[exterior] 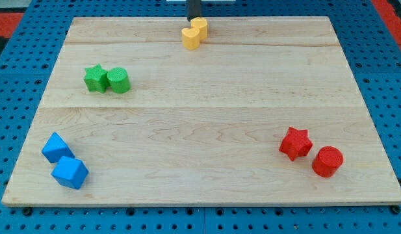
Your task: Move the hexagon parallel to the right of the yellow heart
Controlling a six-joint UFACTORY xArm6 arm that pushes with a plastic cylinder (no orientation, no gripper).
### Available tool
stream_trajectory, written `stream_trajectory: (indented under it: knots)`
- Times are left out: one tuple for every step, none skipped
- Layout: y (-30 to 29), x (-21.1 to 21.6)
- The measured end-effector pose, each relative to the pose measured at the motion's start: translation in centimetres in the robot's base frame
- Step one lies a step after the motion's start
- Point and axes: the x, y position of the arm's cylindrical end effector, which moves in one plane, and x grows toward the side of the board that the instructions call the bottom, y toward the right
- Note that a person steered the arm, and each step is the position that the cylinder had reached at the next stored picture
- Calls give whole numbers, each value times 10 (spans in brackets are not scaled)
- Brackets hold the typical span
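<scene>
Two yellow blocks touch each other near the middle of the view's top edge. The lower left one looks like the yellow heart (190,38). The upper right one looks like the yellow hexagon (201,26). My tip (194,19) comes down from the view's top and stands just above the heart, at the hexagon's left side. I cannot tell whether it touches either block.
A green star (94,77) and a green rounded block (118,80) sit together at the left. Two blue blocks (56,147) (70,172) lie at the bottom left. A red star (296,143) and a red cylinder (327,161) lie at the bottom right. The wooden board (200,123) rests on a blue pegboard.
</scene>
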Motion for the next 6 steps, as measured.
stream_trajectory:
  knots:
    - [8, 16]
    - [27, 23]
    - [34, 12]
    - [15, 15]
    - [-17, 15]
    - [-16, 42]
